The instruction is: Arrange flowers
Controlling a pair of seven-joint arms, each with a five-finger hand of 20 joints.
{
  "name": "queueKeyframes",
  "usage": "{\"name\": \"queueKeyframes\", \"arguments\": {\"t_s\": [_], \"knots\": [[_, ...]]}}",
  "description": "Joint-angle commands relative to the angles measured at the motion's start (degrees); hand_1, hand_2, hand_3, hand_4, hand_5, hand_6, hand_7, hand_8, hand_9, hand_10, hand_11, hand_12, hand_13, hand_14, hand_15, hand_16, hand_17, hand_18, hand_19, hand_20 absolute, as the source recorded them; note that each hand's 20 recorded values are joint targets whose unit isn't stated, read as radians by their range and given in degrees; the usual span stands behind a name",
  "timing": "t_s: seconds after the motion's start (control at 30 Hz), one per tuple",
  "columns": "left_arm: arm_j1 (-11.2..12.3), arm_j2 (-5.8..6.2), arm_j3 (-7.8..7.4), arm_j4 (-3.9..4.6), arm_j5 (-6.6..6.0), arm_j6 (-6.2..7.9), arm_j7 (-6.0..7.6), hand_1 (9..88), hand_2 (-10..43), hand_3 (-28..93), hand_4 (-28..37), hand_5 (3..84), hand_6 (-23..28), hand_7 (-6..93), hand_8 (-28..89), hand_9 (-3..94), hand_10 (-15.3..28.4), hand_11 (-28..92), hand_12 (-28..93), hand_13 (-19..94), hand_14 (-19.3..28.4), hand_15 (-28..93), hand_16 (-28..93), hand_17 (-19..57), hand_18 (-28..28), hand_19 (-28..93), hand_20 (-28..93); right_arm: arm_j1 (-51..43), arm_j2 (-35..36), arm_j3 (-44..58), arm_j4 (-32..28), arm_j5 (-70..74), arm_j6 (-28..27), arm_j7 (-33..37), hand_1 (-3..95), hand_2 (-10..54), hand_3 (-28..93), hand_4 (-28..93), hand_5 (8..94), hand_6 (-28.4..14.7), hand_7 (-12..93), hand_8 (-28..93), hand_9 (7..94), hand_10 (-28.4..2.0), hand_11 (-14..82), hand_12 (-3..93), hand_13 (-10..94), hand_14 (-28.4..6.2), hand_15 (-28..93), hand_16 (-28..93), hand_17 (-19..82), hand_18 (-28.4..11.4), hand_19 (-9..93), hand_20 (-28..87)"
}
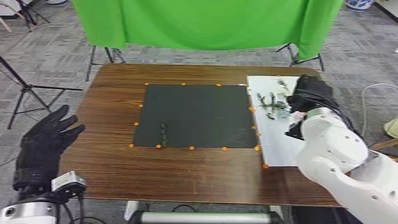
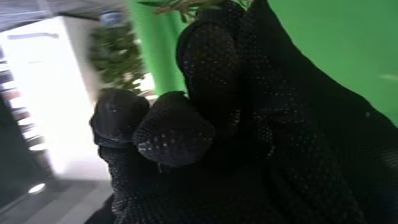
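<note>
My right hand is over the right part of the white board, beside several small sprigs and flowers. In the right wrist view, two fingers of this hand are curled, and a thin green-brown sprig is pinched at the fingertips; where its stem ends is hidden by the glove. One dark green stem lies upright on the lower left of the black mat. Off the table's left edge, my left hand is open, with its fingers spread and nothing in them.
Orange dots mark the mat's edges on the brown table. A green cloth hangs behind the table, with thin black stands near it and at the far left. Greenery and a bright white panel stand in the background.
</note>
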Motion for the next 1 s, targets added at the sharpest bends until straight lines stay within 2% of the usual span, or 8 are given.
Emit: {"name": "queueKeyframes", "arguments": {"t_s": [0.03, 0.13, 0.23, 0.33, 0.53, 0.67, 0.73, 1.0], "knots": [[0.17, -0.19, -0.36, -0.48, 0.67, -0.09, -1.76, 23.0, 7.0, 81, -25.3, 35.3, 8.5, 16.0, -11, 31.7, 17.9, 24, 9, 25, 25.0, 46, -8, -10.4, 23.2, 56, -1, 15.89, -15.87, -12.47, 5.64, 2.58, -3.22, -3.12, 51.2, -9.5, 83, -28, 89.2, -3.4, 20, 12, 88.6, -11.6, 50.3, 21.6, 83, -8.5, 81, 19, 46, -25.4, 93, 48], [-1.35, -0.36, -0.17, -0.26, 1.4, -1.13, -3.52, 23.1, 7.0, 81, -25.3, 35.3, 8.4, 16.1, -11, 31.7, 17.7, 24, 9, 25, 24.9, 46, -9, -10.4, 23.2, 56, -1, 19.02, -19.7, -16.32, 9.02, 4.32, -3.71, -2.55, 51.1, -9.5, 83, -28, 89.4, -3.4, 20, 12, 88.7, -11.5, 50.3, 21.6, 83, -8.5, 81, 19, 46, -25.5, 93, 48], [-2.18, -0.52, -0.37, -0.01, 1.82, -1.75, -4.32, 23.1, 6.9, 81, -25.3, 35.2, 8.4, 16.2, -11, 31.6, 17.7, 24, 9, 25, 24.8, 46, -9, -10.4, 23.2, 56, -1, 19.83, -23.33, -18.07, 11.53, 4.73, -5.36, -2.51, 50.9, -9.5, 84, -28, 89.5, -3.4, 20, 12, 88.7, -11.5, 50.3, 21.6, 83, -8.5, 81, 19, 46, -25.6, 93, 48], [-2.75, -0.21, -0.19, 0.19, 1.86, -1.92, -4.47, 23.2, 6.7, 82, -25.4, 35.2, 8.2, 16.5, -11, 31.7, 17.4, 24, 9, 25, 24.8, 46, -9, -10.4, 23.2, 56, -1, 20.38, -26.89, -19.06, 14.39, 6.18, -6.87, -2.47, 50.7, -9.5, 84, -28, 89.7, -3.5, 20, 12, 88.9, -11.5, 50.3, 21.5, 83, -8.5, 81, 19, 46, -25.7, 93, 49], [-5.63, 0.7, 0.84, 1.23, 2.08, -3.04, -5.01, 23.4, 6.6, 82, -25.7, 35.2, 7.9, 17.6, -12, 31.9, 17.2, 25, 9, 25, 24.4, 46, -9, -10.3, 23.1, 56, -1, 22.23, -31.43, -22.62, 18.94, 7.73, -8.08, -1.54, 50.4, -9.5, 84, -28, 90.3, -3.5, 19, 12, 89.5, -11.2, 50.2, 21.3, 84, -8.6, 80, 19, 46, -26.0, 93, 49], [-7.58, 1.25, 1.85, 1.89, 2.23, -3.68, -5.43, 23.6, 6.3, 82, -25.8, 35.1, 7.7, 18.5, -12, 32.0, 17.1, 26, 9, 25, 24.3, 46, -9, -10.1, 23.1, 56, -1, 24.65, -32.38, -26.38, 21.83, 10.89, -6.11, 0.99, 49.7, -9.5, 85, -28, 90.6, -3.5, 19, 12, 89.8, -11.2, 49.9, 21.2, 84, -8.7, 80, 19, 46, -26.1, 93, 49], [-8.25, 1.14, 2.2, 2.09, 2.48, -4.13, -5.9, 23.6, 6.1, 82, -25.8, 35.1, 7.6, 18.9, -13, 32.1, 16.8, 26, 9, 26, 24.1, 47, -9, -10.0, 23.0, 56, -1, 23.65, -33.05, -25.44, 22.68, 12.35, -6.39, 1.59, 49.5, -9.5, 85, -28, 90.7, -3.5, 19, 12, 90.1, -11.2, 49.7, 21.2, 84, -8.8, 80, 19, 46, -26.2, 93, 49], [-8.68, 0.71, 2.22, 2.41, 2.52, -4.71, -5.97, 23.7, 6.1, 82, -25.8, 35.1, 7.6, 19.7, -13, 32.0, 16.8, 27, 8, 26, 24.1, 48, -10, -9.9, 23.1, 57, -2, 22.11, -33.53, -26.15, 23.67, 11.44, -8.53, 3.05, 48.3, -9.5, 85, -28, 90.9, -3.1, 18, 10, 90.5, -11.9, 49.3, 21.5, 84, -9.5, 80, 20, 46, -26.2, 93, 48]]}}
